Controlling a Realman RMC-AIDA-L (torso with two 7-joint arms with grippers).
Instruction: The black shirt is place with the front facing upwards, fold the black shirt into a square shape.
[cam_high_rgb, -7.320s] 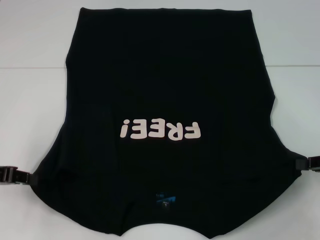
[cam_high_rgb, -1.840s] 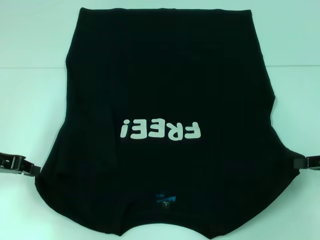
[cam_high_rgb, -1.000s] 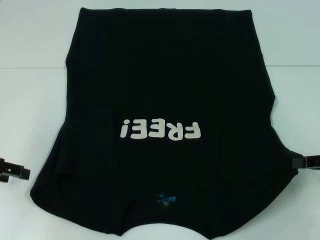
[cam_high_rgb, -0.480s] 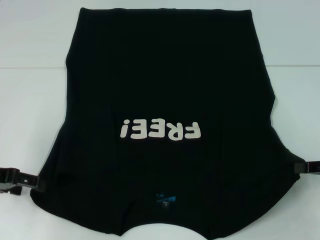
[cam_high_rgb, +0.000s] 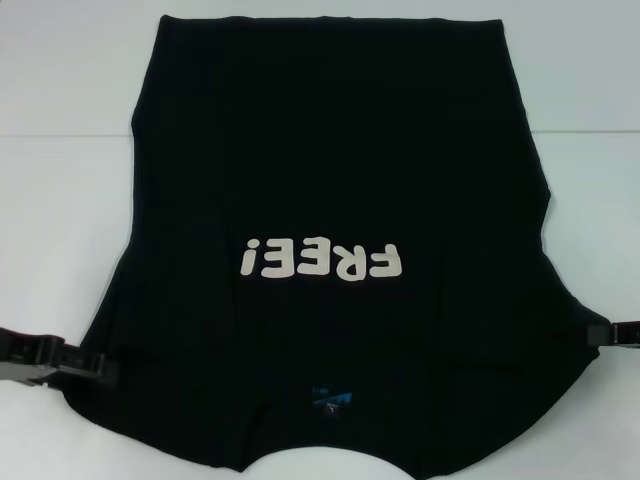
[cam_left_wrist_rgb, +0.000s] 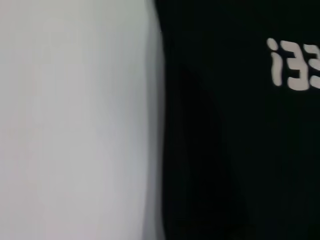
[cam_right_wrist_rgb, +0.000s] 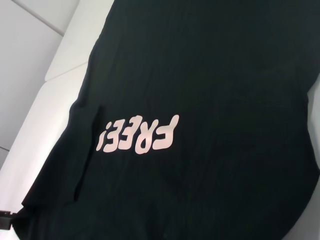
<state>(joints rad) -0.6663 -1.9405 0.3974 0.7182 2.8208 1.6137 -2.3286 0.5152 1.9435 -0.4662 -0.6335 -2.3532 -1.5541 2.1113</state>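
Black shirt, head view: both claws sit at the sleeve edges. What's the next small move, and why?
Probably close the left claw on the sleeve and check the grip. It reaches over the black shirt edge, while the right claw sits at the opposite sleeve. The shirt lies flat, print up, sleeves already folded inward, so both sleeves likely need gripping before the next fold.

White table (cam_high_rgb: 60, 200) bare on both sides of black shirt (cam_high_rgb: 330, 150). Left gripper (cam_high_rgb: 95, 367) lies at left sleeve edge, right gripper (cam_high_rgb: 605, 332) at right sleeve edge. Nothing else stands on the surface.
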